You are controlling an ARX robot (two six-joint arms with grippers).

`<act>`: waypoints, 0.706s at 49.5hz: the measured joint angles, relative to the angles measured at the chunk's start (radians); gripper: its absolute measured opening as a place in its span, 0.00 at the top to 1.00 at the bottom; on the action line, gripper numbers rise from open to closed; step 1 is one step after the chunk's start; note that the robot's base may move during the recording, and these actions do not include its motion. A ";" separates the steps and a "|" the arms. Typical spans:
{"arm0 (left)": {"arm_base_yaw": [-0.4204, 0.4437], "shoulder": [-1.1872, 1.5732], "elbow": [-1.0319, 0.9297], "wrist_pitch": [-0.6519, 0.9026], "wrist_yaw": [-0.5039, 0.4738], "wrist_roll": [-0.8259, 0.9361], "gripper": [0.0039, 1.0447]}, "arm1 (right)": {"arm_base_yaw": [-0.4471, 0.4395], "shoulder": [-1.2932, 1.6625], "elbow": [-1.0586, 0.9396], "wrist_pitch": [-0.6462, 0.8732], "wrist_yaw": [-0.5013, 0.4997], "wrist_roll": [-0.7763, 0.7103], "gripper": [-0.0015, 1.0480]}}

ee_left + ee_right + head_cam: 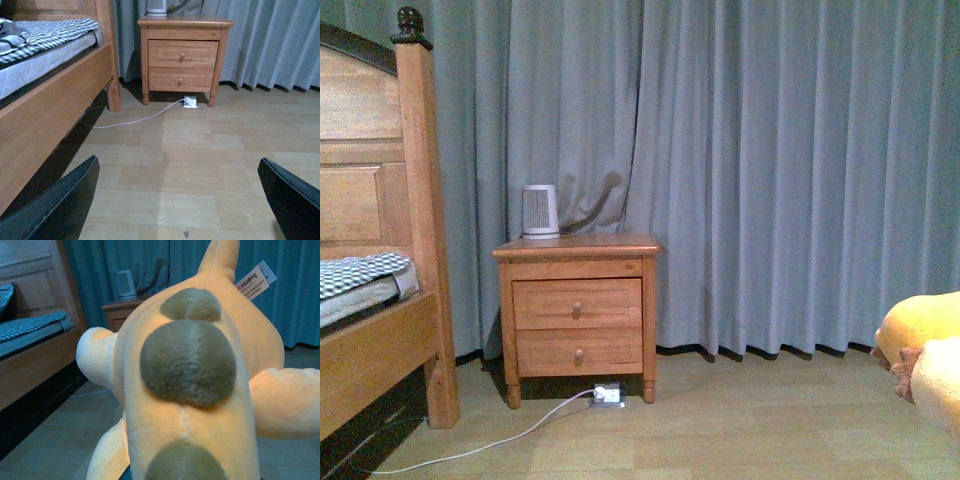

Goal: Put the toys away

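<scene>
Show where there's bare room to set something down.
The nightstand top is bare right of the small white appliance. The wood floor is open between nightstand, curtain and plush toy. It is tighter by the bed frame, where a white cable trails.

**Colours and patterns, bedroom**

Plush toy [190, 390]: yellow-orange, paler cream on the limbs, with a row of round olive-brown spots down the back. Tag [255, 281]: white, dark lettering. Curtain [770, 150]: plain grey-blue. Table [578, 300] and bed frame [420, 200]: honey-brown wood. Bedding [360, 272]: dark-and-white check. Small appliance [540, 210]: white, grey striped front. Floor [740, 430]: pale wood planks. Left gripper [178, 161]: jaws black.
</scene>
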 joint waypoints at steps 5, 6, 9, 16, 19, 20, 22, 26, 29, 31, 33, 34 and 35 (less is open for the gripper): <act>0.000 0.000 0.000 0.000 0.000 0.000 0.06 | 0.000 0.000 0.000 0.000 0.000 0.000 0.93; 0.000 0.000 0.000 0.000 0.000 0.000 0.06 | 0.000 0.000 0.000 0.000 0.000 0.000 0.93; 0.000 0.000 0.000 0.000 0.000 0.000 0.06 | 0.000 0.000 0.000 0.000 0.000 0.000 0.93; 0.000 0.000 0.000 0.000 0.000 0.001 0.06 | 0.000 0.000 0.000 0.000 0.000 0.000 0.93; 0.000 0.000 0.000 0.000 0.000 0.001 0.06 | 0.000 0.000 0.000 0.000 0.000 0.000 0.93; 0.000 0.000 0.000 0.000 0.000 0.001 0.06 | 0.000 0.000 0.000 0.000 0.000 0.000 0.93; 0.000 0.000 0.000 0.000 0.000 0.001 0.06 | 0.000 0.000 0.000 0.000 0.000 0.000 0.93; 0.000 0.000 0.000 0.000 0.000 0.001 0.06 | 0.000 0.000 0.000 0.000 0.000 0.000 0.93; 0.000 0.000 0.000 0.000 0.000 0.001 0.06 | 0.000 0.000 0.000 0.000 0.000 0.000 0.93; 0.000 0.000 0.000 0.000 0.000 0.001 0.06 | 0.000 0.000 0.000 0.000 0.000 0.000 0.93; 0.000 0.000 0.000 0.000 0.000 0.001 0.06 | 0.000 0.000 0.000 0.000 0.000 0.000 0.93; 0.000 0.000 0.000 0.000 0.000 0.001 0.06 | 0.000 0.000 0.000 0.000 0.000 0.000 0.93; 0.000 0.000 0.000 0.000 0.000 0.001 0.06 | 0.000 0.000 0.000 0.000 0.000 0.000 0.93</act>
